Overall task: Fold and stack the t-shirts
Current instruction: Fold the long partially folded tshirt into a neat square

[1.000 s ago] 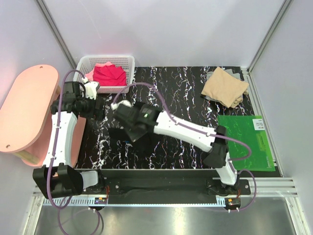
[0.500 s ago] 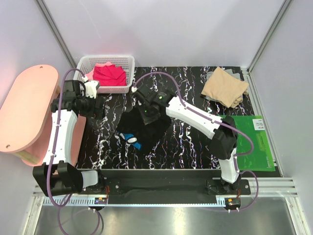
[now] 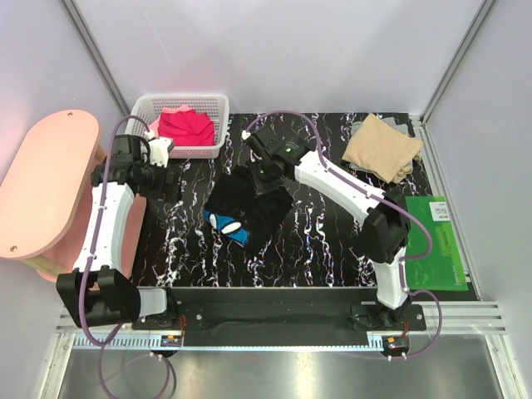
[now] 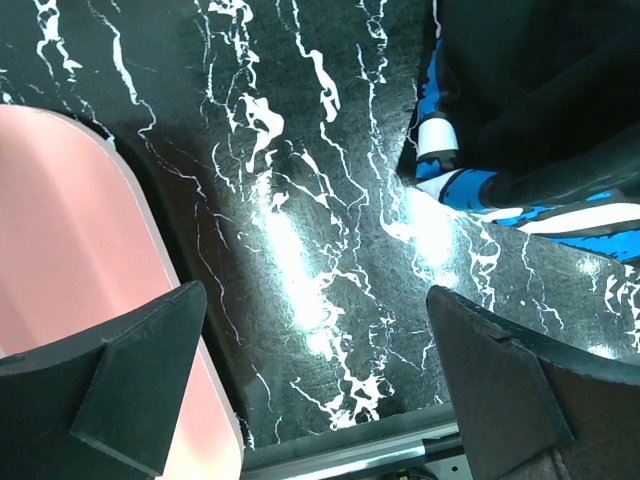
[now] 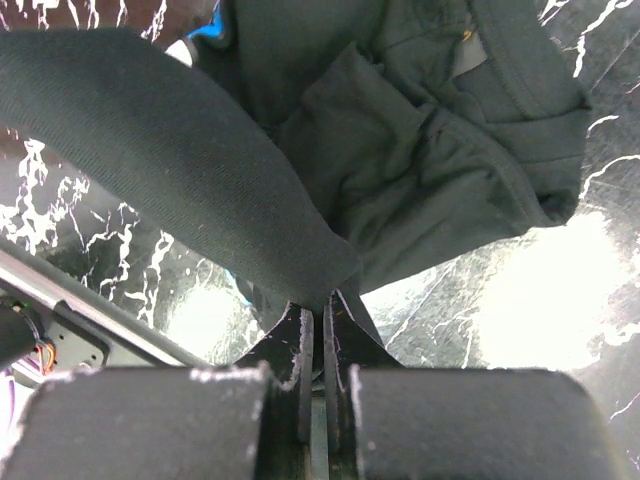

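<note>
The black t-shirt [image 3: 253,204] lies bunched on the marble tabletop, its blue-and-white print [image 3: 227,224] showing at the near left edge. My right gripper [image 3: 266,176] is over the shirt's far side, shut on a fold of black fabric [image 5: 250,190] that drapes up from the fingertips [image 5: 322,300]. My left gripper [image 3: 162,179] hangs open to the left of the shirt, with only bare tabletop between its fingers [image 4: 315,310]; the print [image 4: 470,185] shows at the upper right of its view. A folded tan t-shirt [image 3: 382,148] rests at the far right. Red and pink t-shirts [image 3: 184,126] fill the basket.
A white mesh basket [image 3: 179,100] stands at the far left. A green board [image 3: 420,241] lies flat at the near right. A pink oval side table [image 3: 41,187] sits left of the tabletop, its edge [image 4: 70,260] in the left wrist view.
My right gripper has moved toward the far middle, pulling the black t-shirt with it; the blue-and-white print has come into view. The left arm barely moved.
</note>
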Robot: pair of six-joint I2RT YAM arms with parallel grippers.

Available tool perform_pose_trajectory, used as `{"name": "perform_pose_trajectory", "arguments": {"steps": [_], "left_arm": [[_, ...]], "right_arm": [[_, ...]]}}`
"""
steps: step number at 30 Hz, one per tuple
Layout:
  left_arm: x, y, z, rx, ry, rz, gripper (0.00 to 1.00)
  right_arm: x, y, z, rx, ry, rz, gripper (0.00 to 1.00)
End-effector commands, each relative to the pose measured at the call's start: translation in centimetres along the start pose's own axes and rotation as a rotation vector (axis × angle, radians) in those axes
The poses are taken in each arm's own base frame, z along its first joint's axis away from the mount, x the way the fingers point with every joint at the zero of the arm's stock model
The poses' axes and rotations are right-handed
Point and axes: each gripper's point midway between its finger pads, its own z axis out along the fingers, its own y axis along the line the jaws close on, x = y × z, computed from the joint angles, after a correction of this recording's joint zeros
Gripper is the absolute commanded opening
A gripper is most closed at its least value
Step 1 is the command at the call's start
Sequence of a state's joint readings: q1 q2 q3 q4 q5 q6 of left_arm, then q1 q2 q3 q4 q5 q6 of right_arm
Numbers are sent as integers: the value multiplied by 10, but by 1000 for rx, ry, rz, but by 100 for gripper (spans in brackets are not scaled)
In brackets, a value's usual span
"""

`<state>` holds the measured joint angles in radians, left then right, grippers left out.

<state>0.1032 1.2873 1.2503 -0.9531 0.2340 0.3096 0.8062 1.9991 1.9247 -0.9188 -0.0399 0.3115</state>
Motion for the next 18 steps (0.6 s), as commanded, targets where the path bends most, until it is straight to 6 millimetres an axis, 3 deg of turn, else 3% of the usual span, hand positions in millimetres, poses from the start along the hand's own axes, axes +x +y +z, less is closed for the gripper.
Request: {"name": "perform_pose_trajectory", "arguments": {"steps": [1, 4, 5, 9, 14, 15, 16, 17, 18], "left_arm": [[-15, -8, -7, 24, -43, 20, 99], [-10, -13, -8, 35, -34, 39, 99], [-8, -15, -7, 41, -28, 42, 99], [-2, -26, -10, 71, -13, 82, 99], [4, -39, -10, 109, 6, 132, 99], [6, -40, -9, 117, 13, 133, 99], [8, -42, -9, 124, 17, 139, 99], [9, -43, -9, 131, 19, 139, 99], [12, -44, -9, 136, 24, 145, 99]], "right_arm": [[-22, -15, 13, -20, -42, 51, 0], [-22, -45, 41, -11, -5, 108, 0], [-19, -67, 57, 14, 23, 140, 0], [-16, -109, 87, 25, 71, 214, 0], [-15, -131, 113, 0, 105, 243, 0], [-12, -135, 114, 0, 121, 242, 6], [-17, -139, 114, 23, 110, 237, 17], [-16, -143, 114, 47, 115, 237, 50], [-16, -144, 111, 56, 118, 238, 64]]}}
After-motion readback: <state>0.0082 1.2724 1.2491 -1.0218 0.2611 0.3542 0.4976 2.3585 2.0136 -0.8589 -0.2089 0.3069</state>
